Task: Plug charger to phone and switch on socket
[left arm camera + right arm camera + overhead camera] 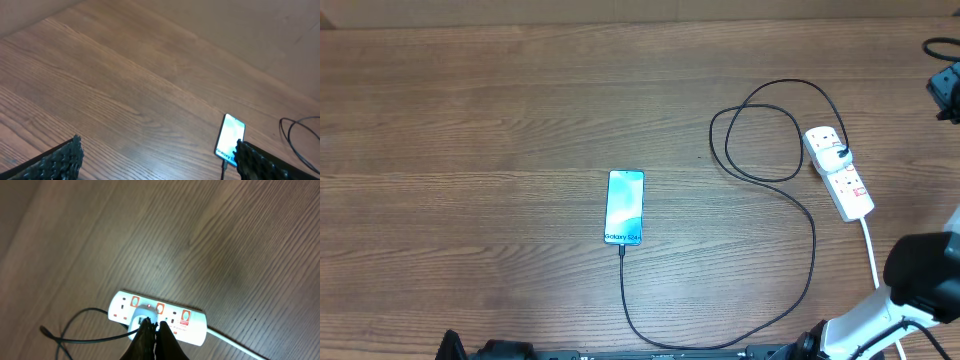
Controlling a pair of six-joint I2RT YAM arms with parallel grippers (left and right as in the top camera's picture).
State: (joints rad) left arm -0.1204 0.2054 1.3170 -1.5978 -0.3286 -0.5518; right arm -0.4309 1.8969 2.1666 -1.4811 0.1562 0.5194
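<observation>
The phone [625, 207] lies screen up mid-table, its "Galaxy S24" text at the near end. The charger's thin black cable [810, 240] runs from a connector at the phone's near end, loops right, and ends at a white adapter in the socket [840, 172]. In the right wrist view my right gripper [152, 326] is shut and empty, its tips over the adapter on the socket [192, 322]; a small red light glows beside it. My left gripper [160, 165] is open and empty, high over bare table left of the phone [230, 142].
The socket's thick white cord [870, 250] runs toward the near right edge, beside my right arm [920, 275]. My right gripper hovers at the far right edge. Wood table all round.
</observation>
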